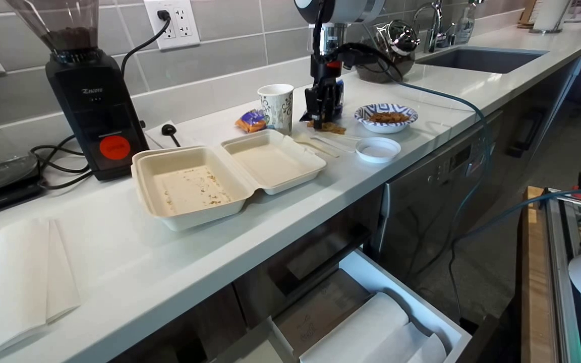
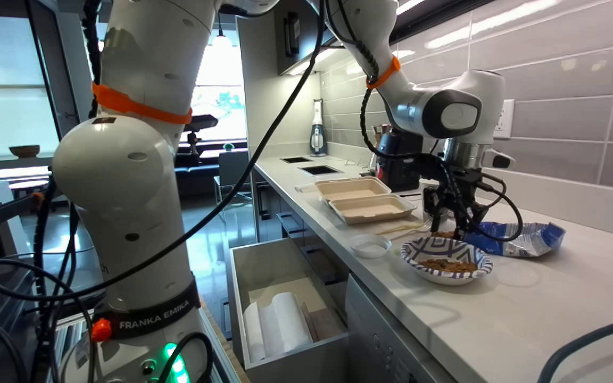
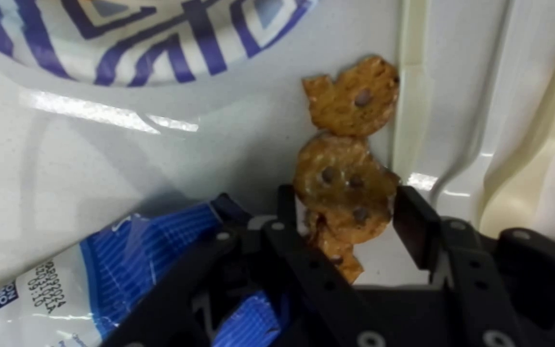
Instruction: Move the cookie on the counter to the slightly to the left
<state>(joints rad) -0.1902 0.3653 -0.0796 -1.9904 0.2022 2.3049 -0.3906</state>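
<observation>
The gripper (image 3: pixel 346 205) straddles a bumpy, lobed cookie (image 3: pixel 337 159); whether it clamps cannot be told. The counter (image 1: pixel 119 257) is smooth and glossy.

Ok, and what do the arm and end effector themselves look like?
The arm is white and rounded, with orange bands and black cables along it. Low down, a black band reads FRANKA EMIKA above a glowing green light. A silver collar leads to the black end effector, with two blocky fingers.
</observation>
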